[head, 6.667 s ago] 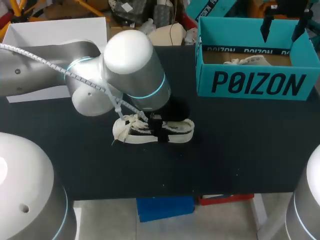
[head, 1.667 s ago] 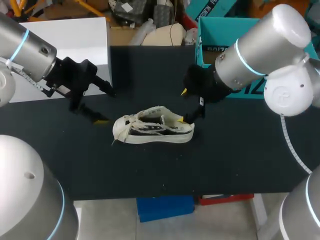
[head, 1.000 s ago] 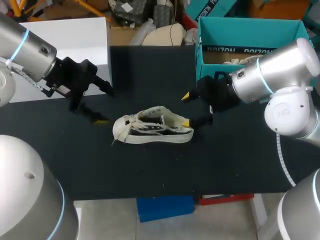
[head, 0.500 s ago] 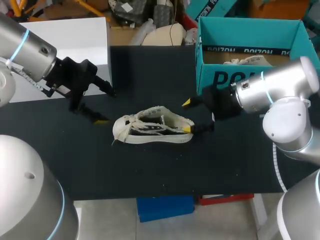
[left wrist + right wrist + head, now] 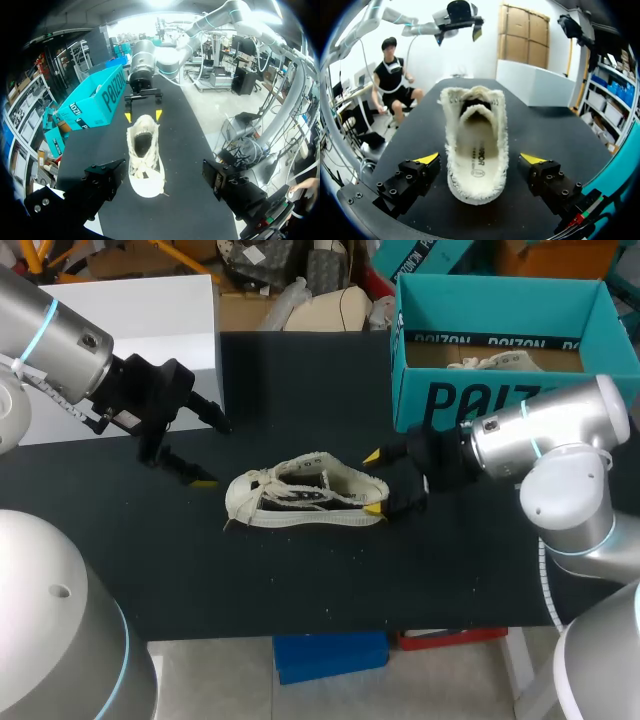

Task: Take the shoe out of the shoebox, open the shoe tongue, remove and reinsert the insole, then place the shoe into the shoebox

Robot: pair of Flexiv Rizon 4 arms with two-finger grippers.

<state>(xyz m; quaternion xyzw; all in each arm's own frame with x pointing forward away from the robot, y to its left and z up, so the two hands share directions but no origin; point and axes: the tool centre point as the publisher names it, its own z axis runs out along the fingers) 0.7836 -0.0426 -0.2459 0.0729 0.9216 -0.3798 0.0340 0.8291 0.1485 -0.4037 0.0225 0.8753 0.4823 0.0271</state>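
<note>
Right fingers (image 5: 372,456) newly astride shoe (image 5: 300,502) heel

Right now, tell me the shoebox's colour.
Teal, lettered in black; the shoebox shows best in the head view.

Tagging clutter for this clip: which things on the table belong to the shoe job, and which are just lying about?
Job: shoe on the table; teal shoebox; right gripper, jaws open either side of the heel; left gripper, open.
Lying about: white box at the table's left edge; pale item in the shoebox.
</note>
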